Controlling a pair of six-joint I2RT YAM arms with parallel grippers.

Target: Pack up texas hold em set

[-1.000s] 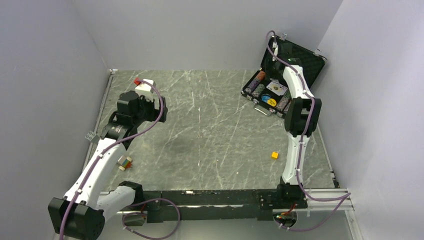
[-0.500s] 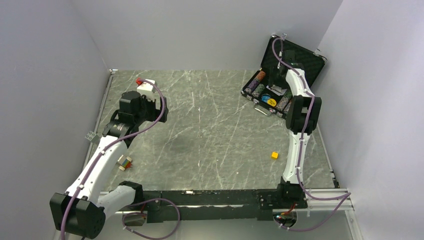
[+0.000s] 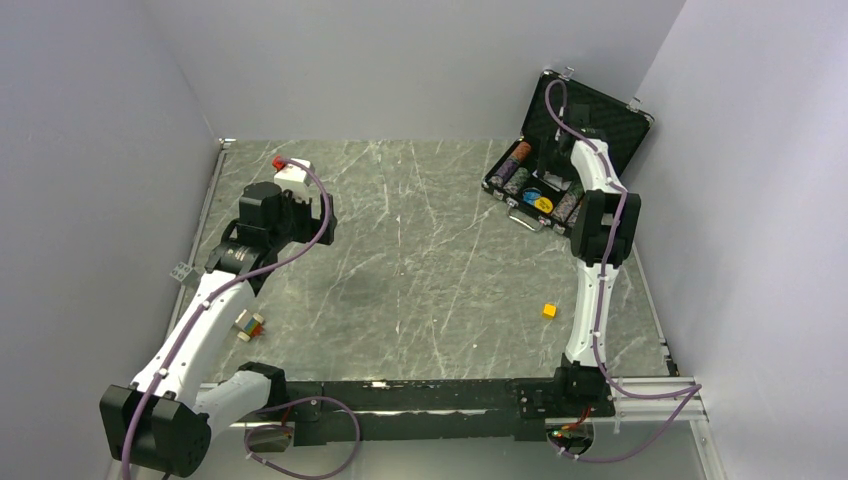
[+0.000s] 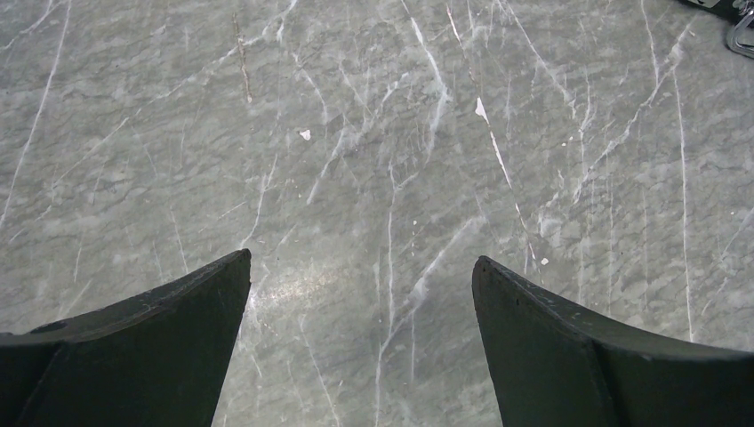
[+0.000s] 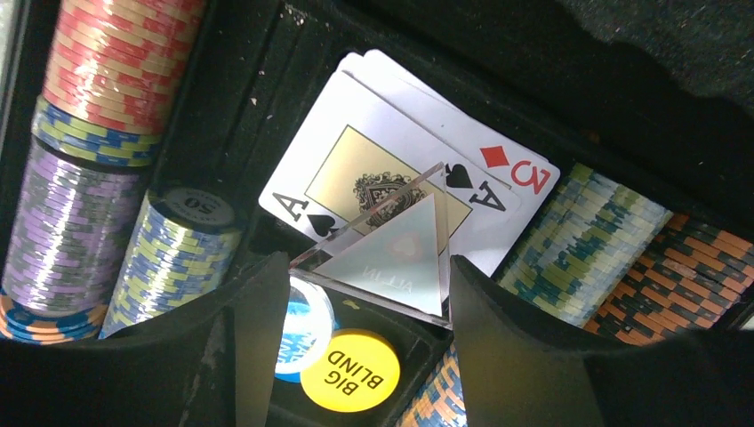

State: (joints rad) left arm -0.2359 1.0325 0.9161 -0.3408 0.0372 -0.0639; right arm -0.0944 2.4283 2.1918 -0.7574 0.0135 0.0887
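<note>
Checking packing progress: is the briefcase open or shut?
Open: the briefcase lid stands raised, with chip rows and cards showing inside.

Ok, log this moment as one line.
left claw: open, above table | right claw: inside briefcase, shut on clear triangle over cards | lid: up

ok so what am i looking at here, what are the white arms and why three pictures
These are two robot arms, a left arm and a right arm, bolted to a marble-look table. The overhead view looks down on both; the other two views come from a camera on each wrist. The left tool is open over bare table, holding nothing. The right tool reaches into the open black case and seems to grip a clear triangular marker above the cards, chip rows and a yellow Big Blind disc. A small yellow cube lies loose on the table.
</note>
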